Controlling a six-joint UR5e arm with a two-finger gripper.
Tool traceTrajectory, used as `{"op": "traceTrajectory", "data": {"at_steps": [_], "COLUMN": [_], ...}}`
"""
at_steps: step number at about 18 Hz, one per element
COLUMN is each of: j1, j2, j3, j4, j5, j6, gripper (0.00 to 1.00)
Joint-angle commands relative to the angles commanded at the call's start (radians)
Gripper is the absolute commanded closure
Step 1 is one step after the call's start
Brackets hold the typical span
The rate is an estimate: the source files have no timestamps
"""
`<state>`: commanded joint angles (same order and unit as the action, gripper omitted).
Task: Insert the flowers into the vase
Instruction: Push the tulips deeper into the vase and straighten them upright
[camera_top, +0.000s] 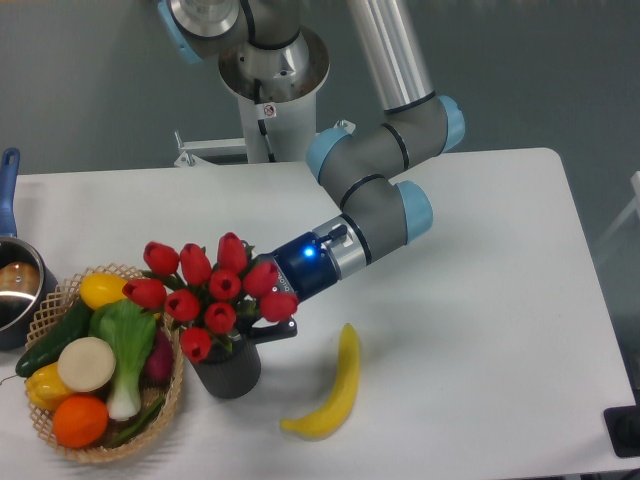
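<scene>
Right at the tip of the hand (262, 322), the flowers (208, 293) stand with their red heads bunched over the vase (228, 369) and their stems running down into its mouth, and the vase itself sits on the white tabletop (480, 300) just below the hand. Whether the hand is clenched on the stems I cannot tell, since blooms and leaves hide its tips. A banana (331, 390) lies just past the hand, and a wicker basket (60, 440) of vegetables sits beyond the vase.
</scene>
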<state>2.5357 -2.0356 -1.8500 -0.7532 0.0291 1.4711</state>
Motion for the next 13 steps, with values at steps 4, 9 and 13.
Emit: {"op": "traceTrajectory", "data": {"at_steps": [4, 9, 13], "j1": [0.0, 0.0, 0.006], "j2": [0.0, -0.002, 0.0], "j3": [-0.002, 0.0, 0.014], "j4": [0.0, 0.0, -0.002], "j5": [0.003, 0.005, 0.038], "j6": [0.021, 0.028, 0.026], "gripper": [0.21, 0.21, 0.21]}}
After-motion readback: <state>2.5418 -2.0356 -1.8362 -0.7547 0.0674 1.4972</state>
